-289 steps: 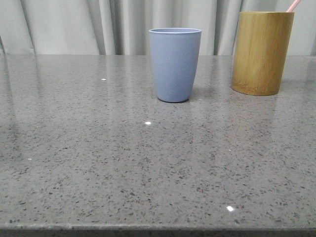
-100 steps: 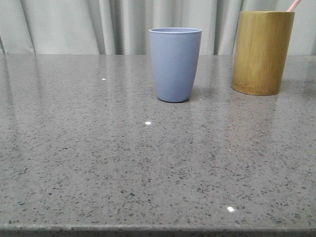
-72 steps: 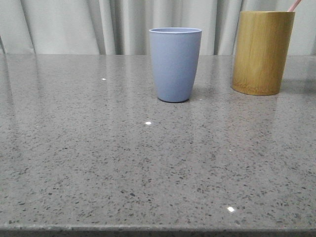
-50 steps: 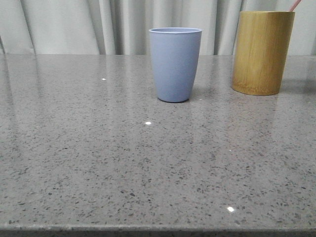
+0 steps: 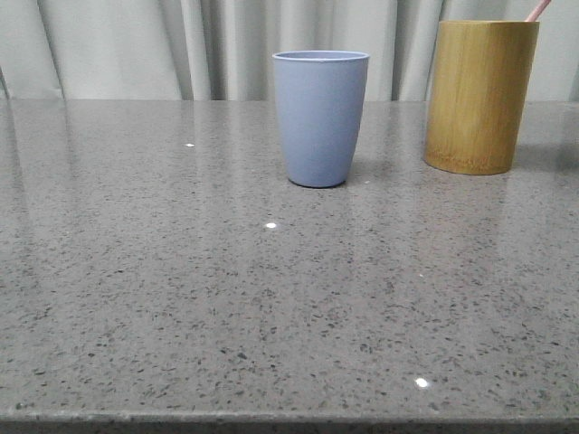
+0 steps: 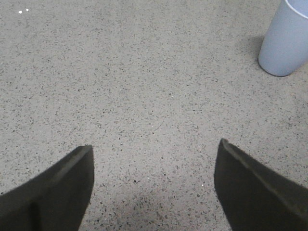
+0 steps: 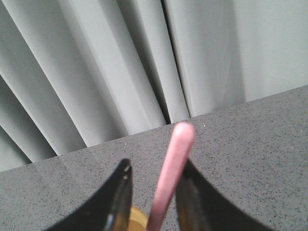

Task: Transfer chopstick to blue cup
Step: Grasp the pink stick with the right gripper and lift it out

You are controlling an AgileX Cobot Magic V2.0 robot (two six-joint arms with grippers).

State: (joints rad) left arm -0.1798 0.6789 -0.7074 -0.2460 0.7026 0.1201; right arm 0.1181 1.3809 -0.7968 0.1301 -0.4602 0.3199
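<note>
The blue cup [image 5: 321, 117] stands upright on the grey table, mid-back; it also shows in the left wrist view [image 6: 286, 41]. One pink chopstick tip [image 5: 537, 9] pokes out of the bamboo cylinder [image 5: 479, 95] at the back right. In the right wrist view the chopstick [image 7: 173, 168] rises between my right gripper's [image 7: 155, 166] jaws. It lies against one finger, with a gap to the other. The bamboo rim [image 7: 134, 219] shows below. My left gripper [image 6: 154, 144] is open and empty over bare table, short of the blue cup. Neither gripper shows in the front view.
The speckled grey stone table [image 5: 271, 298] runs to a front edge at the bottom of the front view. Pale grey curtains [image 5: 136, 45] hang right behind the table's far edge.
</note>
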